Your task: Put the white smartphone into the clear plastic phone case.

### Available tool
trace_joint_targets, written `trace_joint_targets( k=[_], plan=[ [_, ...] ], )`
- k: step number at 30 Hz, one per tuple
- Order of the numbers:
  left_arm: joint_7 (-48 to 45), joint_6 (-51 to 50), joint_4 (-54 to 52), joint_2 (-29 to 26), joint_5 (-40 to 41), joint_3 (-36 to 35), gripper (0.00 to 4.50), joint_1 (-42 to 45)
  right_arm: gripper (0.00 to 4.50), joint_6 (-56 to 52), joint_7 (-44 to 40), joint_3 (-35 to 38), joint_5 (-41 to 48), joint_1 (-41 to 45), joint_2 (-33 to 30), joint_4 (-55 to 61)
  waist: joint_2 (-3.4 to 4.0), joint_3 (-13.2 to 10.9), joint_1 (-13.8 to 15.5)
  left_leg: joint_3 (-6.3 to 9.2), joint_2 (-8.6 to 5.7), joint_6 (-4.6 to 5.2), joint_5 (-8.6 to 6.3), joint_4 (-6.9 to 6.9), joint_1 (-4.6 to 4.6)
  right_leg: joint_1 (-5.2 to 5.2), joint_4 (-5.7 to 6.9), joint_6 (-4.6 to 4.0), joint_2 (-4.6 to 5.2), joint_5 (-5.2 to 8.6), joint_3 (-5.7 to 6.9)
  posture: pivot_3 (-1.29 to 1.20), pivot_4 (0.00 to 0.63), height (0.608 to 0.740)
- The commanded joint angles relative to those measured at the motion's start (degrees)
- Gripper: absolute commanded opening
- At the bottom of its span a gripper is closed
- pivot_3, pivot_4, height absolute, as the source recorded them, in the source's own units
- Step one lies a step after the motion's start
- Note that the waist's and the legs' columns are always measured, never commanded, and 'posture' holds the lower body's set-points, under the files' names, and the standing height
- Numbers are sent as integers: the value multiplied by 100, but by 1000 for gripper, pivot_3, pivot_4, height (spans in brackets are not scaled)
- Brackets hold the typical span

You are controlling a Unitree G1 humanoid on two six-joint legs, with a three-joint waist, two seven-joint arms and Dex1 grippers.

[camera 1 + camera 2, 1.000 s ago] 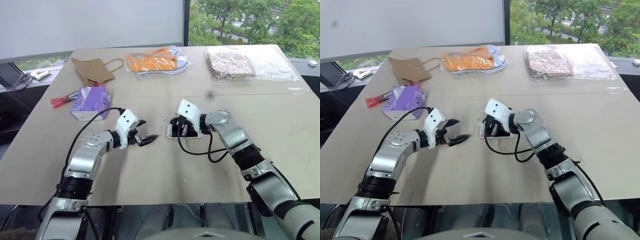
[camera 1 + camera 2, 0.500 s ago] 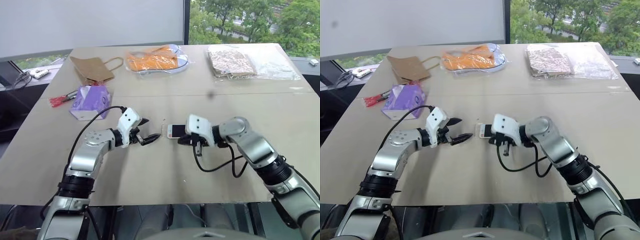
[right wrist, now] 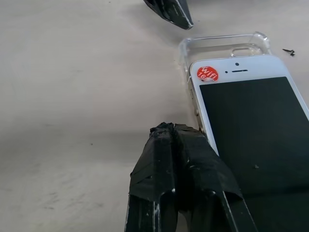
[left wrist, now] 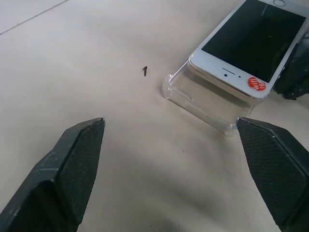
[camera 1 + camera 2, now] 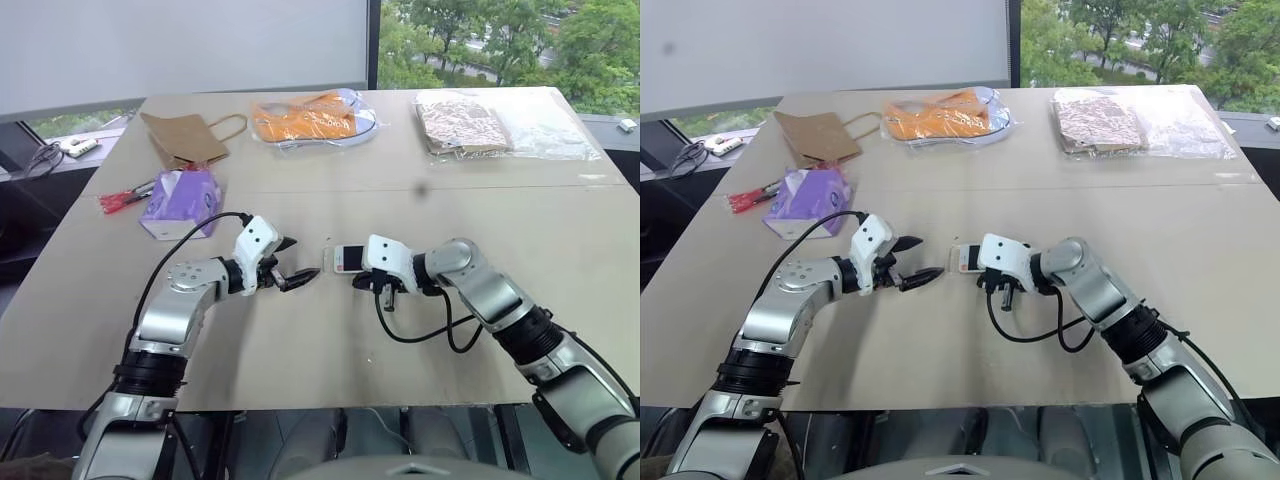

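The white smartphone (image 4: 251, 43) lies screen up mid-table, with a red sticker near its top end. It rests on the clear plastic phone case (image 4: 193, 99), whose rounded end sticks out past that end of the phone (image 3: 251, 130). My right gripper (image 3: 169, 129) is shut with nothing in it, its taped tips low on the table against the phone's long side edge (image 5: 348, 260). My left gripper (image 5: 296, 263) hovers open a short way from the case's protruding end (image 3: 222, 43), pointing at it and touching nothing.
A purple tissue pack (image 5: 180, 200) and a red item (image 5: 120, 203) lie at the left. A brown paper bag (image 5: 185, 140), a clear bag with orange contents (image 5: 310, 120) and a bagged patterned cloth (image 5: 465, 125) line the far side.
My right gripper came off the top of the phone, swung to its side and sank to the table, uncovering the phone. The left arm stayed still.
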State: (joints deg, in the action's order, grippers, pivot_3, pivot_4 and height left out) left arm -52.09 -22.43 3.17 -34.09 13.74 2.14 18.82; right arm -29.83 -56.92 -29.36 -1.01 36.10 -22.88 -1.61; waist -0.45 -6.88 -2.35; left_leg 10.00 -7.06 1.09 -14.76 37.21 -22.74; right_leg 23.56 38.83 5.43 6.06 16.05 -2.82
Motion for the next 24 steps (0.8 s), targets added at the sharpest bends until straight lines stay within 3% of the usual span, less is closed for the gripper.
trace_joint_targets(
  k=[1,4,7,10,15,24],
  plan=[
    [21,78,-111,-62,34,-111,4500,-3,81,-33,22,208,31,175,-19,24,-1,-1,0,0,0,0,0,0,0,0,0,0,0,0,0,0,150,740],
    [32,78,-114,-58,30,-109,4500,-11,81,-112,-179,265,213,156,-70,164,-2,-2,0,0,0,0,0,0,-1,0,-1,0,1,0,0,0,150,740],
    [41,86,-102,-64,33,-129,4500,-26,81,-750,-594,577,1013,59,-36,795,-5,-10,-2,0,0,0,0,0,-2,0,-2,0,1,0,-1,0,150,740],
    [56,89,-96,-70,40,-155,4500,-51,81,-1008,-507,789,1342,130,121,973,-8,-15,-19,0,1,0,0,-3,-3,-1,-1,0,1,0,-3,0,150,740],
    [81,105,-95,-80,45,-171,4500,-94,81,-664,543,951,837,713,647,-98,-7,-15,-8,-1,0,0,0,-1,-2,3,1,0,0,0,-2,0,150,740],
    [106,138,-79,-115,28,-168,4500,-112,81,50,803,398,122,1013,854,-1288,-8,-18,-29,-2,-1,0,0,-4,-6,10,-2,-1,3,0,-1,0,150,740]
  ],
)
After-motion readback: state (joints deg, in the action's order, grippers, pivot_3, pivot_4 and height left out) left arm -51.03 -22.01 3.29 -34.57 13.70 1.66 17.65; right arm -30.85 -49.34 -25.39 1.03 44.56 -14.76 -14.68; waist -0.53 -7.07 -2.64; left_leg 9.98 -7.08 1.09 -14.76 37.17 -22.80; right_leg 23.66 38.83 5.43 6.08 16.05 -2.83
